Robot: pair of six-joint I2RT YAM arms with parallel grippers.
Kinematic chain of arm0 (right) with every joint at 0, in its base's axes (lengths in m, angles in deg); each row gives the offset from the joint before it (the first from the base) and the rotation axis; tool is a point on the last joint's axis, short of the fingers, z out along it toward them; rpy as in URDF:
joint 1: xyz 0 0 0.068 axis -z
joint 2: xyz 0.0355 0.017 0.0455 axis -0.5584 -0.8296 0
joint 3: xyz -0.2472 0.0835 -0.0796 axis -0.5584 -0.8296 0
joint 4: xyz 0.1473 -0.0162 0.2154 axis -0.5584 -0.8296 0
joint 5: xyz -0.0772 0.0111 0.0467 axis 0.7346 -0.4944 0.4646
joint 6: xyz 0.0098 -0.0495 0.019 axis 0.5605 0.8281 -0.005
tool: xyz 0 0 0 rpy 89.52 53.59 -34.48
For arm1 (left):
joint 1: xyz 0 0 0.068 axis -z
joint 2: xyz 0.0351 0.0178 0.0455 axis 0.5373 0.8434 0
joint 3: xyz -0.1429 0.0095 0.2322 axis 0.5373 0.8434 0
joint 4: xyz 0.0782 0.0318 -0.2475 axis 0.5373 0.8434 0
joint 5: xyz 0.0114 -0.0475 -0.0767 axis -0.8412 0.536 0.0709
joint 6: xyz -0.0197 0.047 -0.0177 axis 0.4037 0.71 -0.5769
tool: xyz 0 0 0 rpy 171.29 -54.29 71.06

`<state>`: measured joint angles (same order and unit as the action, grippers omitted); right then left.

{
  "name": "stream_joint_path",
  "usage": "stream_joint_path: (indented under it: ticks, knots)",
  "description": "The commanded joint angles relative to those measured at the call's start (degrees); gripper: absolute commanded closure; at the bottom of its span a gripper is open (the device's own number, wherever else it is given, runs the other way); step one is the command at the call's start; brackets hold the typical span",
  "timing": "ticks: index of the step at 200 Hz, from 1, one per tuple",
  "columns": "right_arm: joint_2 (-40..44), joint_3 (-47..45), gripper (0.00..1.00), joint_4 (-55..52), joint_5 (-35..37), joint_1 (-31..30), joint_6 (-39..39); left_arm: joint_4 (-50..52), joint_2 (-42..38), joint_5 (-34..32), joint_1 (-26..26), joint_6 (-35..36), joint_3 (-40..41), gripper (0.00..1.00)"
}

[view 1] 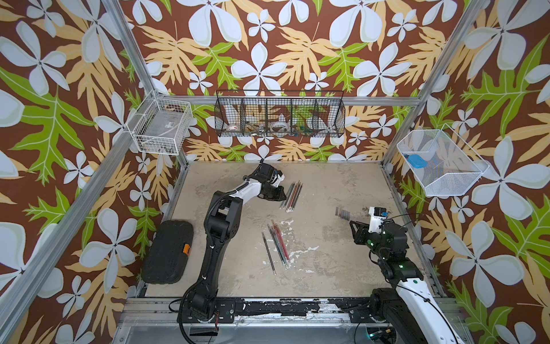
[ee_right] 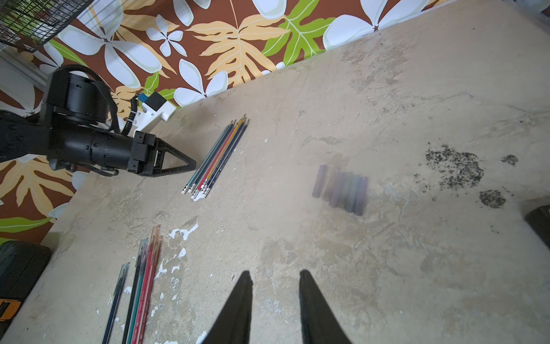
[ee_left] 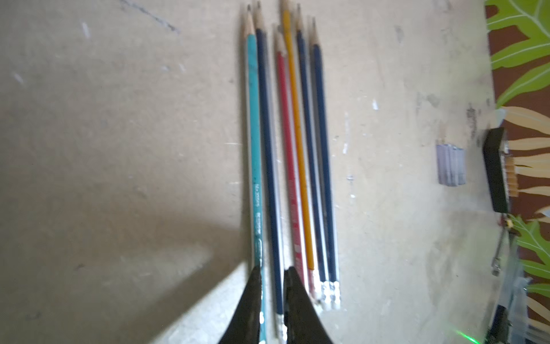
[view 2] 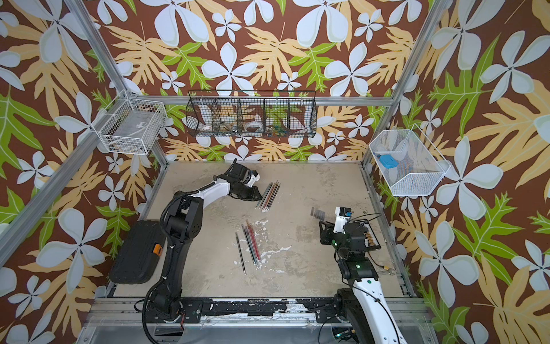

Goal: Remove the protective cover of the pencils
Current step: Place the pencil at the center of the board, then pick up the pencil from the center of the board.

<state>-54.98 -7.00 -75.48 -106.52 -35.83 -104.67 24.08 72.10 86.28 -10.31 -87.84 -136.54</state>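
Several bare-tipped pencils lie side by side at the far middle of the table. My left gripper is at their eraser ends, open a little. A dark blue pencil lies in the gap between the fingers. A nearer bunch of pencils still wears smoky caps on its tips. Loose pieces of the protective cover lie in a row at the right. My right gripper stands open over bare table.
A black case with an orange latch lies at the table's left edge. A black tray sits beside the right arm. Wire baskets hang on the walls. Dark crumbs speckle the table beyond the caps.
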Motion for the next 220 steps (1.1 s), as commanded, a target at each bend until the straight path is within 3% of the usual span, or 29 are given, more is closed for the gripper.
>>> stream_joint_path:
  ticks: [1,40,82,104,136,163,196,220]
  knots:
    - [-0.5,0.1,0.7,0.0,0.1,0.0,0.0,-2.5,-2.7,5.5,0.0,-2.4,1.4,0.82]
    - [-2.3,-0.4,0.7,0.8,-1.8,0.0,0.5,-5.6,-11.9,4.4,0.1,-4.9,7.7,0.81]
    - [-9.6,0.5,0.72,3.1,-6.4,-2.0,2.3,-24.6,-27.7,9.3,0.2,-13.6,22.7,0.81]
    - [-14.5,2.1,0.72,3.3,-1.5,-9.4,2.7,-29.9,-32.1,12.5,0.2,-17.1,24.4,0.81]
    - [-24.2,5.5,0.73,7.9,5.8,-23.8,-2.6,-33.3,-38.1,11.7,0.2,-16.9,27.3,0.82]
    - [-38.0,15.6,0.73,7.7,12.6,-34.3,-4.1,-34.0,-39.6,10.1,-0.1,-16.1,28.6,0.82]
    - [-57.0,33.2,0.77,1.2,16.1,-40.2,-4.9,-34.4,-40.2,10.8,-0.7,-16.8,28.5,0.82]
    - [-63.8,39.8,0.78,-0.4,17.5,-41.9,-6.1,-35.6,-41.2,11.3,-2.9,-17.8,28.9,0.83]
